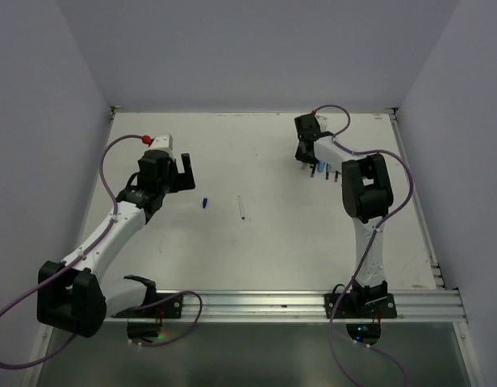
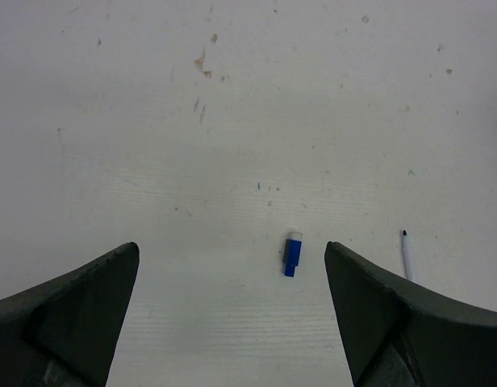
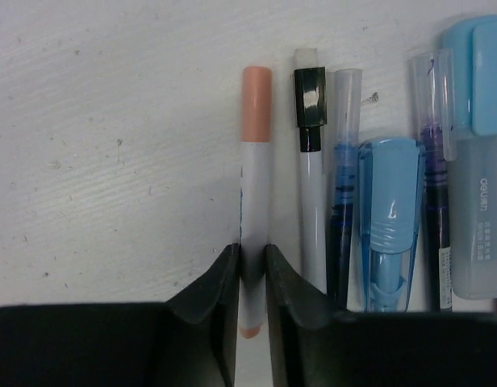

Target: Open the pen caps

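One blue cap [image 2: 292, 255] off, at 9 o'clock of a bare pen [image 2: 407, 255], my left gripper [image 2: 232, 250] wide; right gripper [image 3: 251, 266] pinching the orange-capped pen [image 3: 253, 185], capped row [image 3: 390, 218] at its 3 o'clock pending.

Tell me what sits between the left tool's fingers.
Only a loose blue cap, clear of both fingers of the left tool; shows in the left wrist view.

Top cam high; wrist cams close, downward; L shares blue cap [image 1: 205, 202] [image 2: 292, 255].
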